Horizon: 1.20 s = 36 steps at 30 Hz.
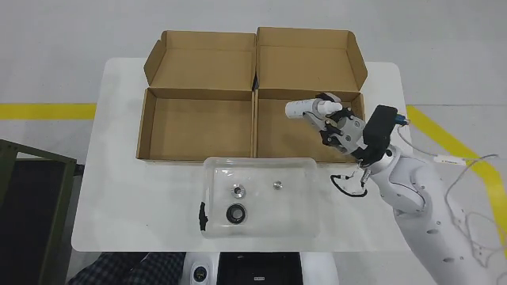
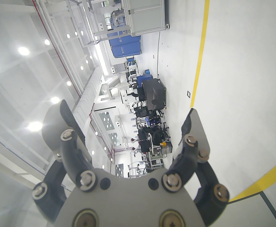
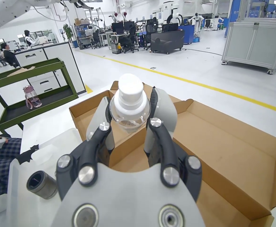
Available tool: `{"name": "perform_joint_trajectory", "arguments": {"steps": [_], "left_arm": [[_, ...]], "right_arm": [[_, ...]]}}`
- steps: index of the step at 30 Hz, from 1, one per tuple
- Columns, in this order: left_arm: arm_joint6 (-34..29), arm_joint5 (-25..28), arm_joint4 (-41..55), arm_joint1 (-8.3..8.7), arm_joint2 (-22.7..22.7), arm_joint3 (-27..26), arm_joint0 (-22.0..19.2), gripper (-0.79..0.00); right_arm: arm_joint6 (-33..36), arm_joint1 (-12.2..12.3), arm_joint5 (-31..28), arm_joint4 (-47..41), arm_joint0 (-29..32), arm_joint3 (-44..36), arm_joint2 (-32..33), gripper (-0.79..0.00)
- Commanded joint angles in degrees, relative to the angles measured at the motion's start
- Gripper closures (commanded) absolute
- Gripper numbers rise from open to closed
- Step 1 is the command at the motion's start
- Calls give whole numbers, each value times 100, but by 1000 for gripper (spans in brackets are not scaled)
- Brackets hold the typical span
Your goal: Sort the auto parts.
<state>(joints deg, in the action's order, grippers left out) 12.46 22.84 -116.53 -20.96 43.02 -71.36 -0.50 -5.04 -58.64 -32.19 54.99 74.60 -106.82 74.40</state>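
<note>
Nearest me, the clear plastic tray (image 1: 297, 214) sits at the front edge of the white table (image 1: 111, 206). It is smooth-walled, and a stubby steel bushing (image 1: 235, 214), a small round metal piece (image 1: 238, 191) and a smaller silver one (image 1: 278, 184) lie apart inside it. Just beyond are two matte cardboard boxes side by side, lids folded back: the left box (image 1: 198, 131) and the right box (image 1: 277, 134). My right gripper (image 3: 130, 105) hangs over the right box with its arm angled in from the side. Its jaws are clenched on the clear, rounded body of a white-capped part (image 3: 130, 88), cap pointing away from the left box. My left gripper (image 2: 128, 109) is aimed out into the room, its jaws released with nothing between them.
</note>
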Motion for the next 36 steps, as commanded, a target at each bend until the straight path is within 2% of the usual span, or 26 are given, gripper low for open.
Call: {"name": "perform_joint_trajectory", "arguments": {"steps": [1, 15, 25, 36], "left_arm": [[0, 0, 0, 0, 0, 0, 0, -785], [0, 0, 0, 0, 0, 0, 0, -785], [0, 0, 0, 0, 0, 0, 0, -785], [0, 0, 0, 0, 0, 0, 0, -785]], "right_arm": [[11, -22, 100, 135, -73, 78, -95, 0], [409, -225, 703, 961, -761, 811, -910, 0], [757, -432, 1008, 1140, -1340, 1460, -1537, 0], [1105, -624, 1167, 1264, -1806, 2098, -1949, 0]]}}
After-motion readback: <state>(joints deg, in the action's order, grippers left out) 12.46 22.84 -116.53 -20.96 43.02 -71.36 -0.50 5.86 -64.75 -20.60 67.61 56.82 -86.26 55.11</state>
